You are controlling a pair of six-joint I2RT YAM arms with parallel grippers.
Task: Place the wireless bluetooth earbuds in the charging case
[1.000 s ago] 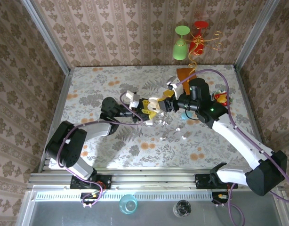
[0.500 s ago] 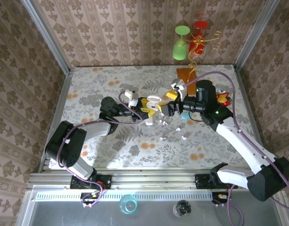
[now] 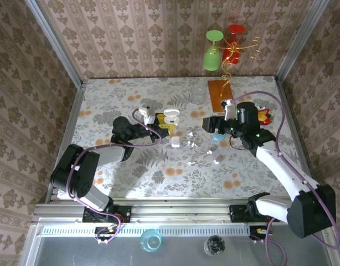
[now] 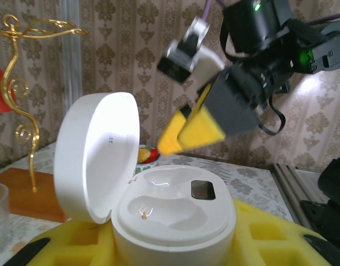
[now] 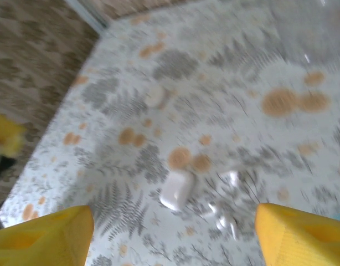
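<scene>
So the left gripper has its fingers closed in on the charging case, which sits upright between the yellow pads with the lid flipped open. Both wells inside look empty to me.

The right gripper has its fingers spread wide with nothing in them. The earbuds are loose on the table, below those fingers and a bit ahead, well apart from the open case.

What worries me:
- These buds are tiny and glossy, so a slightly off-centre pinch could just flick one across the table.
- A second case, closed, lies right beside a couple of the buds under the right fingers. Come down sloppy and you grab or shove that instead.
- Grab a bud at the wrong angle and it probably won't seat in the well.
- Press too hard and the case could tip in the left fingers.
</scene>
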